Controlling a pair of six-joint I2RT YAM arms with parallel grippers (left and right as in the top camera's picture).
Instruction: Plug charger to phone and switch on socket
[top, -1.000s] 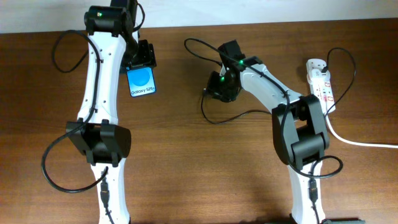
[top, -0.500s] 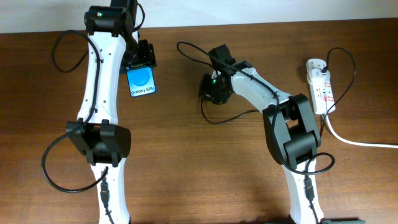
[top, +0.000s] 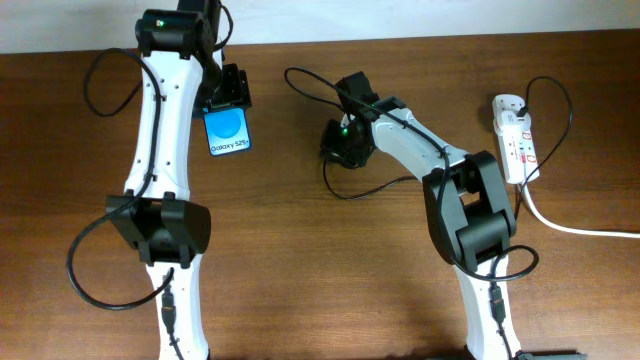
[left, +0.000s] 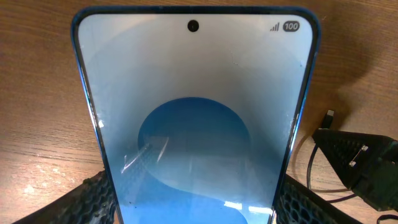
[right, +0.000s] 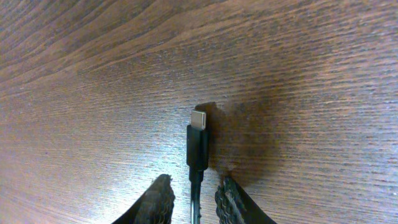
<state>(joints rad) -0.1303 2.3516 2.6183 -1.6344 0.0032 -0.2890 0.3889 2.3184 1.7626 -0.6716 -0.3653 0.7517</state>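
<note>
The right gripper has moved a little to the left in the overhead view within the last second, and it is still moving. We judge that the approach to the phone has not yet begun, since the two are still well apart. The connector tip sticks out in front of the right gripper, which has not yet closed on the cable just behind it, still lying on the wood. The right arm reaches toward the upper centre. At the upper left, the left gripper clamps the phone by its sides, screen up. The socket lies at the right edge, far from both grippers.
</note>
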